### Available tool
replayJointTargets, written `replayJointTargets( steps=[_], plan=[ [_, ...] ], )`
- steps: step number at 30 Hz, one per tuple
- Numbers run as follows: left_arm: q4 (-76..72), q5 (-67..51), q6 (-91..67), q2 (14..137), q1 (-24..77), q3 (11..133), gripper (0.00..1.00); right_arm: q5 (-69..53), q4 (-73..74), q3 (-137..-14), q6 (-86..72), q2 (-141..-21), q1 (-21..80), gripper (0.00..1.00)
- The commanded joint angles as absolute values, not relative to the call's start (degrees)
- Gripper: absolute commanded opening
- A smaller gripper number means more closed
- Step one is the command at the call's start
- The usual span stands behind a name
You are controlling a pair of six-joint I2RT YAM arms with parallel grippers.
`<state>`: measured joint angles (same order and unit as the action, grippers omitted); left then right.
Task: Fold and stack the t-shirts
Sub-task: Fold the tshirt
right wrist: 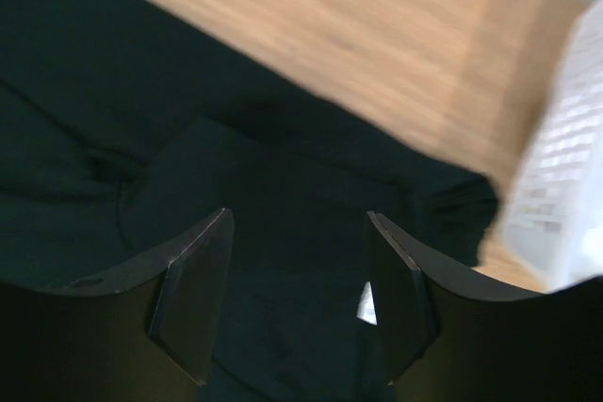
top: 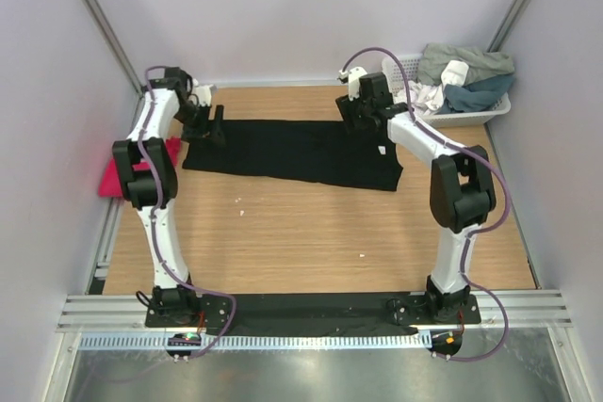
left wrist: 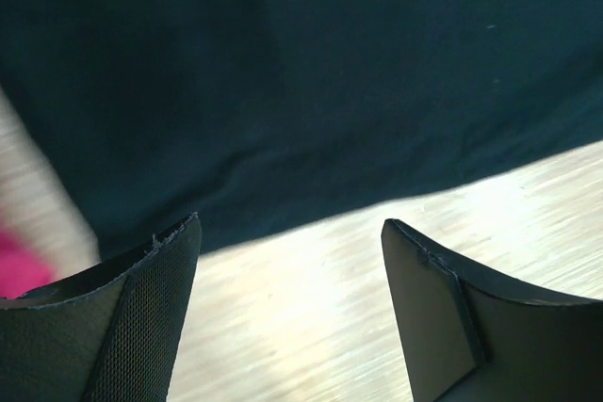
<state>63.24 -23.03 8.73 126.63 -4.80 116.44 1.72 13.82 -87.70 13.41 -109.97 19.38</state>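
black t-shirt (top: 292, 152): matt soft cloth | pink t-shirt (top: 108, 181): bright cloth | worktop (top: 311, 233): smooth pale wood grain | basket (top: 468, 118): white latticed plastic

Top camera is looking down from 6 o'clock over the table (top: 283, 233); both wrist cameras are viewing the black shirt (top: 292, 152) closely.
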Motion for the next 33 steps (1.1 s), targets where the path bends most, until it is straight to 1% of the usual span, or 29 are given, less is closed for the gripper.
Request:
replayJointTargets(
  steps=[1, 5, 14, 15, 17, 18, 22, 28, 33],
  plan=[
    [58.9, -21.4, 7.7, 129.5, -3.3, 114.8, 0.78, -2.8, 17.0, -90.2, 5.5, -114.4, 19.4, 0.64],
    [58.5, -20.7, 6.3, 131.3, -3.1, 114.0, 0.78, -5.4, 17.5, -94.0, 2.0, -118.6, 19.2, 0.64],
    [59.5, -15.6, 7.4, 133.4, -0.9, 112.7, 0.79, -7.5, 20.7, -97.4, -2.0, -125.3, 19.2, 0.65],
    [60.4, -14.9, 7.8, 133.1, -0.5, 111.5, 0.87, -7.6, 21.0, -97.8, -2.5, -126.6, 19.2, 0.65],
    [60.4, -13.0, 7.8, 131.8, 0.0, 108.9, 0.88, -7.9, 21.4, -99.2, -2.4, -127.7, 19.2, 0.65],
    [59.5, -13.1, 7.6, 129.6, 1.2, 106.7, 0.99, -8.0, 21.8, -99.8, -2.4, -129.0, 19.2, 0.65],
    [57.5, -12.0, 7.0, 123.1, 2.4, 94.9, 1.00, -8.5, 21.1, -102.7, -2.8, -131.7, 19.2, 0.65],
    [56.7, -9.5, 6.7, 114.8, 5.1, 85.2, 1.00, -10.1, 20.7, -112.0, -4.6, -137.4, 19.2, 0.65],
    [55.7, -7.2, 7.3, 109.3, 11.1, 76.7, 1.00, -10.9, 19.1, -121.7, -5.7, -141.5, 19.3, 0.67]
  ],
)
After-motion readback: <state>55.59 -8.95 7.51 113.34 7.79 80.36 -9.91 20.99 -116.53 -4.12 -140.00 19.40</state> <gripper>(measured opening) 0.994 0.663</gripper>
